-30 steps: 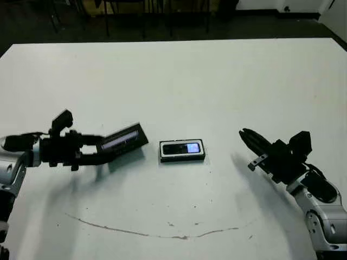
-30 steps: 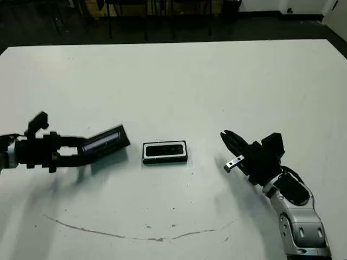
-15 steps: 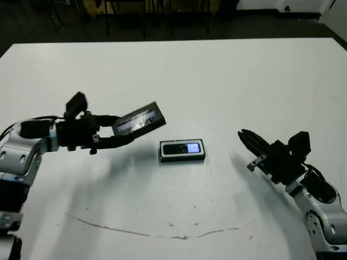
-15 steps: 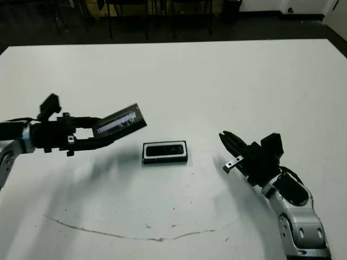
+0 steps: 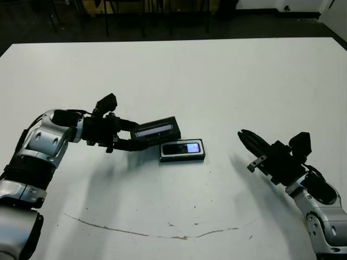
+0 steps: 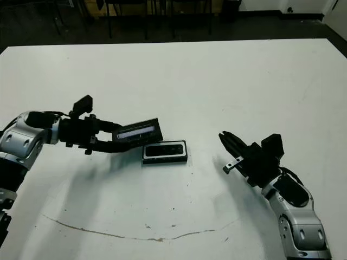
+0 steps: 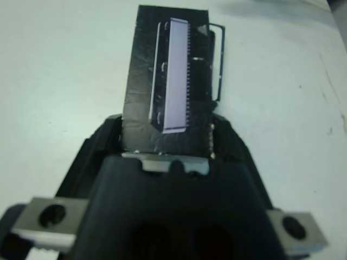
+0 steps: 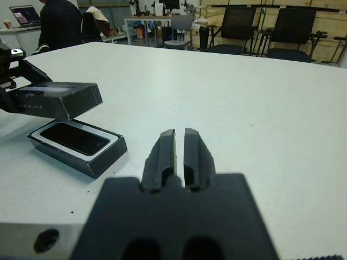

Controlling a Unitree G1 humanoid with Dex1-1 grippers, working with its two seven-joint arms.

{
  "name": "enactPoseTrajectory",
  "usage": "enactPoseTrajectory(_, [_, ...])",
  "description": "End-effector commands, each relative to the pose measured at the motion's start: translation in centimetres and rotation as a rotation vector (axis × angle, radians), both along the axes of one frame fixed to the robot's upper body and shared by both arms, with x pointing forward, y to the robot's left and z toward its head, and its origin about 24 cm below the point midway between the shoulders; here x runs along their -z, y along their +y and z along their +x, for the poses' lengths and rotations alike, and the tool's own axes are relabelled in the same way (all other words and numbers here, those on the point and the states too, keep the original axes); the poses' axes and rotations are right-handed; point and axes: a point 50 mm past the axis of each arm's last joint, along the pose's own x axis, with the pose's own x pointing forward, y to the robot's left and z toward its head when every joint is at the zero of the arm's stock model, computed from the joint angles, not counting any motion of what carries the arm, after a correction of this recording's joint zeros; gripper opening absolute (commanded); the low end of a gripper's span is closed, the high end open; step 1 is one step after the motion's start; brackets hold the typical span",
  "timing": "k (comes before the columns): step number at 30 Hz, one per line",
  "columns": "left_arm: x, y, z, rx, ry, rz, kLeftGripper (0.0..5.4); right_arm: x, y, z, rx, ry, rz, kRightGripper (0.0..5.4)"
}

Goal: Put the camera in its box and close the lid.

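Observation:
The box (image 5: 182, 157), a shallow black tray with a white lining, sits mid-table. Inside it lies the camera (image 5: 180, 147), black with a bluish patch near its right end. My left gripper (image 5: 138, 135) is shut on the left end of the lid (image 5: 158, 129), a black cover with a shiny strip. The lid hangs tilted just above the box's left rear corner, and the left wrist view shows the lid (image 7: 168, 81) between the fingers. My right gripper (image 5: 245, 136) is shut and holds nothing, a hand's width to the right of the box. Its wrist view shows the box (image 8: 103, 157) and lid (image 8: 54, 97).
A thin brown line (image 5: 162, 234) curves across the table near the front edge. Chairs (image 8: 287, 32) stand beyond the far edge, and a person (image 8: 59, 24) sits at a laptop there.
My left gripper has lifted the lid off the table and carried it right, up to the box's left side. The right arm, box and camera have stayed put.

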Motion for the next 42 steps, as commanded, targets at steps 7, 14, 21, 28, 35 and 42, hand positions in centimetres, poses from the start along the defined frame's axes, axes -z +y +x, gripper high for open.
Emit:
enactPoseTrajectory(7, [0.5, -0.2, 0.0, 0.041, 0.04, 0.015, 2.68, 0.3, -0.3, -0.1, 0.008, 0.038, -0.018, 0.0])
enactPoseTrajectory(14, [0.8, -0.6, -0.1, 0.07, 0.077, 0.031, 2.68, 0.2, -0.2, -0.2, 0.016, 0.048, -0.023, 0.0])
enactPoseTrajectory(21, [1.5, -1.1, -0.1, 0.079, 0.127, 0.026, 2.68, 0.4, -0.3, -0.2, 0.007, 0.048, -0.008, 0.0])
enactPoseTrajectory(28, [2.4, -1.4, -0.2, 0.083, 0.143, 0.006, 2.68, 0.5, -0.3, -0.3, 0.012, 0.054, -0.009, 0.0])
enactPoseTrajectory(35, [2.6, -1.7, -0.6, 0.107, 0.143, 0.006, 2.68, 0.5, -0.3, -0.2, 0.007, 0.043, -0.012, 0.0])
enactPoseTrajectory(42, [2.4, -1.8, -1.2, 0.136, 0.146, 0.0, 2.68, 0.6, -0.4, -0.3, 0.014, 0.046, -0.012, 0.0])
